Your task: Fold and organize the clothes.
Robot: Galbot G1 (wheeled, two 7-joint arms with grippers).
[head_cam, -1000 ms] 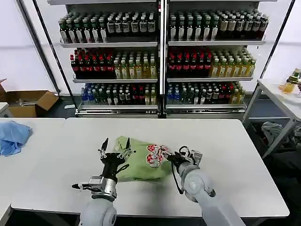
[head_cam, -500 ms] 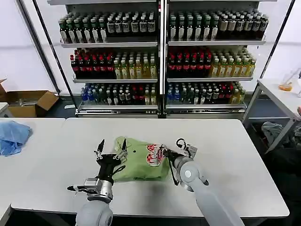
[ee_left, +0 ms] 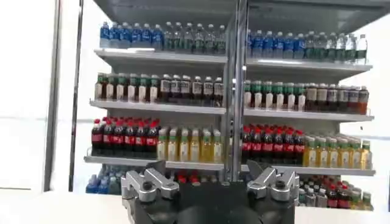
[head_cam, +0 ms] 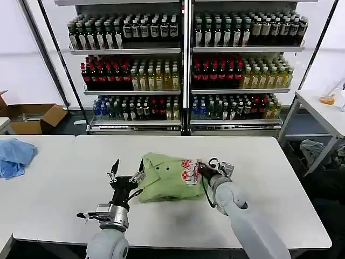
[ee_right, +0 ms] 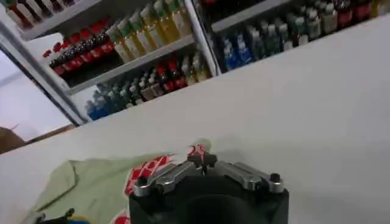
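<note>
Shop — stocked drinks shelves (head_cam: 186, 65)

Sage-green shirt (head_cam: 164, 183), red-and-white chest print

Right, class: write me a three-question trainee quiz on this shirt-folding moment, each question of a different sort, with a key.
1. True or false: the right end effector is shut on the printed edge of the green shirt.
2. Multiple choice: where is the left end effector? A) clamped on the collar; B) open, fingers up, beside the shirt's left edge; C) resting on the blue cloth.
3. Fill in: the shirt lies on the white ____ in front of the drinks shelves.

Key: 1 true; 2 B; 3 table.
</note>
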